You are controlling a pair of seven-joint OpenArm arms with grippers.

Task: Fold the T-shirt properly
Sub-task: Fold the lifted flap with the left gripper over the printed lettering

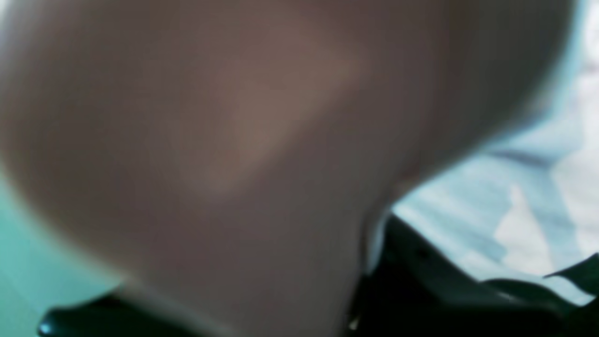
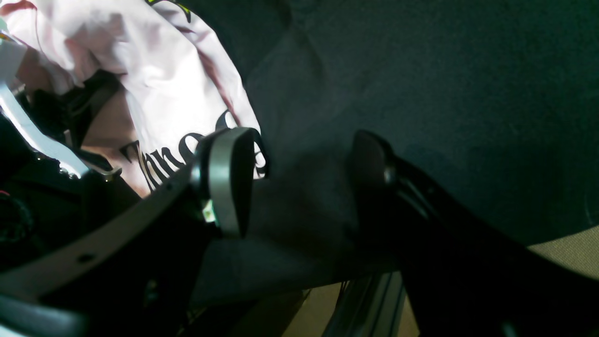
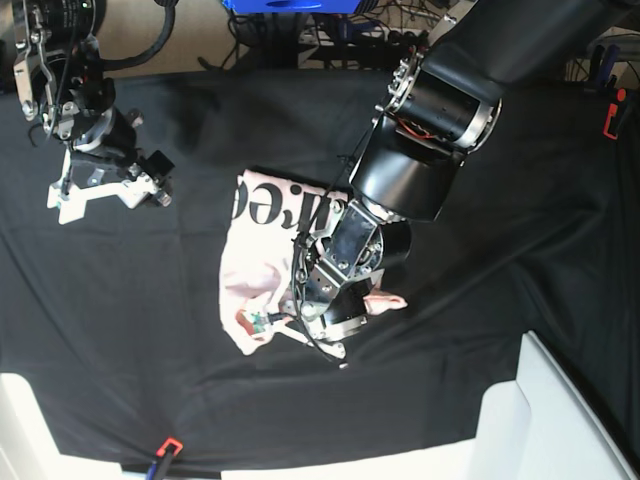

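Observation:
The pale pink T-shirt (image 3: 252, 262) lies bunched on the black table cloth (image 3: 480, 300) at mid-table, with black lettering (image 3: 285, 210) showing at its far end. My left gripper (image 3: 288, 322) is down on the shirt's near edge. In the left wrist view blurred pink cloth (image 1: 262, 140) fills the frame and runs down between the dark fingers (image 1: 421, 281), so the gripper looks shut on it. My right gripper (image 2: 299, 173) is open and empty above bare black cloth; the lettered shirt (image 2: 164, 93) lies to its left. In the base view the right gripper (image 3: 105, 195) is at the far left.
The white table edge (image 3: 545, 420) shows at the front right and front left. A red-handled tool (image 3: 166, 447) lies at the front edge. A red clamp (image 3: 612, 115) stands at the far right. The big left arm (image 3: 440, 110) reaches over the table's middle.

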